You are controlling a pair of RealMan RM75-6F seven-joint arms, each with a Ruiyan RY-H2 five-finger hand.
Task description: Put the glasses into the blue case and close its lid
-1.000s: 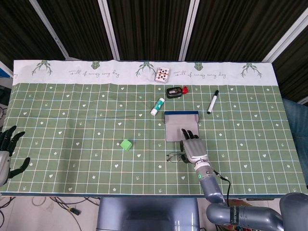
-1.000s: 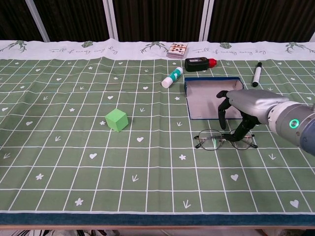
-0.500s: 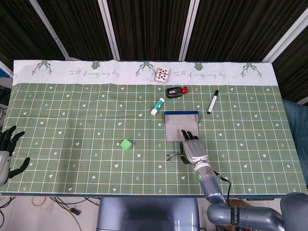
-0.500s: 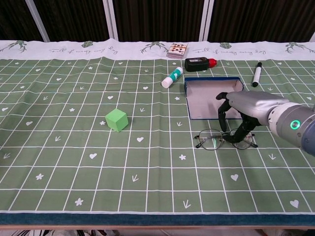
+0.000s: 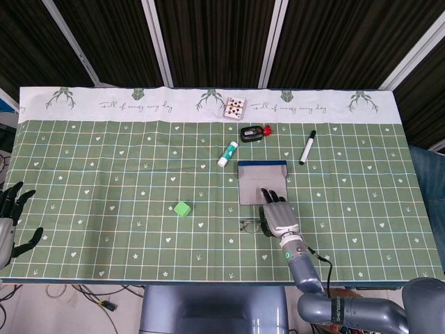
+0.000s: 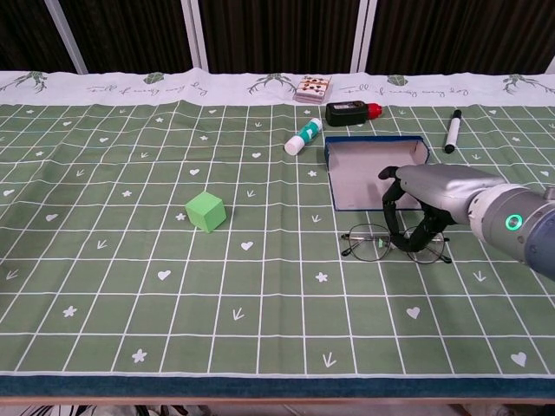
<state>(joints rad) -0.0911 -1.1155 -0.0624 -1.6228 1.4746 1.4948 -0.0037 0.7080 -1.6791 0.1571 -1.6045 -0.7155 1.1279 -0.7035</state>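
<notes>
The glasses [image 6: 366,243] lie on the green cloth just in front of the open blue case [image 6: 364,176], whose pale inside faces up. My right hand [image 6: 427,195] arches over the glasses' right half and pinches the bridge between thumb and fingers [image 6: 424,237]. In the head view the right hand [image 5: 279,216] covers most of the glasses [image 5: 251,225], below the case [image 5: 262,182]. My left hand [image 5: 10,224] hangs off the table's left edge, fingers spread, holding nothing.
A green cube [image 6: 205,211] sits left of the middle. Behind the case are a glue stick [image 6: 303,138], a black and red device [image 6: 350,112], a card box [image 6: 313,88] and a black marker [image 6: 452,131].
The right hand has settled lower and a little left over the glasses. The glasses have slid slightly left with it. The left hand has not moved.
</notes>
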